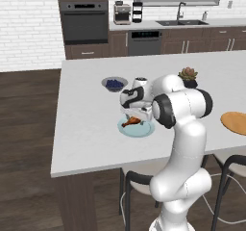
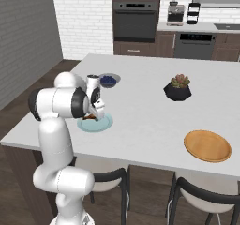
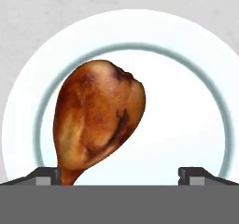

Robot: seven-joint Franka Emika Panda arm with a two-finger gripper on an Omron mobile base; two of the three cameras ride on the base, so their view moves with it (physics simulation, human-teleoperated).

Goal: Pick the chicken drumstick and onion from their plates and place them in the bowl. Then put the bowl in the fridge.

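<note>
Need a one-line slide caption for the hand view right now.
Open gripper poised low over the chicken drumstick on its pale blue plate.

We see even, bright rendered light with hardly any shadows on the pale counter (image 1: 86, 129). The drumstick (image 3: 95, 120) shows soft gloss toward twelve o'clock; edges look slightly blurred.

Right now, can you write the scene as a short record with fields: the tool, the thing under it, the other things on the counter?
tool: the tool is open, low over the pale light-blue round plate
target: reddish-brown chicken drumstick lies on that plate, thin bone end near one fingertip, not gripped
counter: white island top
other items: small grey bowl of blueberries; tan wooden round plate, nothing on it; potted succulent in a dark pot
onion: not seen
</note>
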